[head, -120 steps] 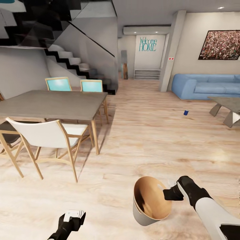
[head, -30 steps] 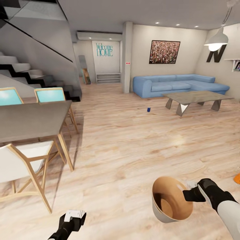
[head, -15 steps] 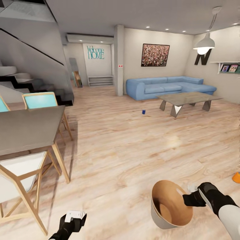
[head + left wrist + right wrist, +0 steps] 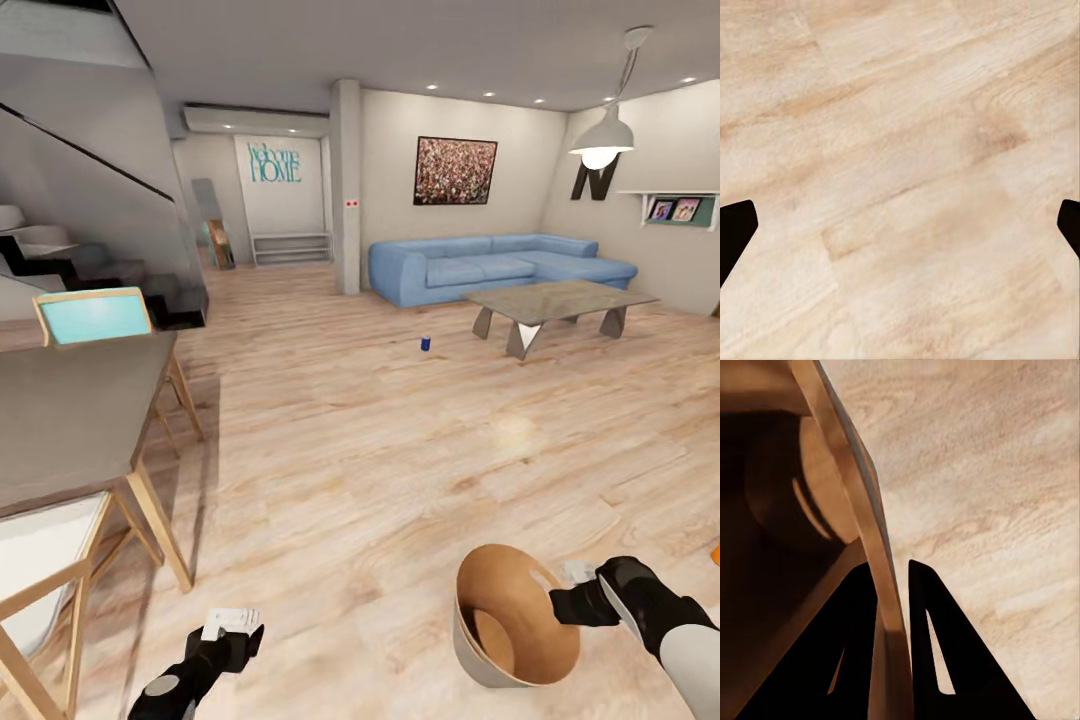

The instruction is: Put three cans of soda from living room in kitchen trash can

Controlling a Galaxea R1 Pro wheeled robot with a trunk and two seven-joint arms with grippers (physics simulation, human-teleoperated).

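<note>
Carrying tash can (image 4: pixel 505 625) at lower right of frame, right pincer (image 4: pixel 578 592) clamped on its rim. Left pincer (image 4: pixel 900 225) spread apart, empty. Steer toward blue can of soda (image 4: pixel 425 344) on floor mid-frame, before sofa (image 4: pixel 495 262); keep rim level.

The right gripper (image 4: pixel 892 607) was clamped on the rim of the tash can (image 4: pixel 847 502), one dark finger (image 4: pixel 832 652) inside the wall and the other outside, the thin wall pinched between them. The bucket's brown interior lay in shadow, its round bottom visible. Beyond the rim stretched pale wood floor (image 4: pixel 997 472).
</note>
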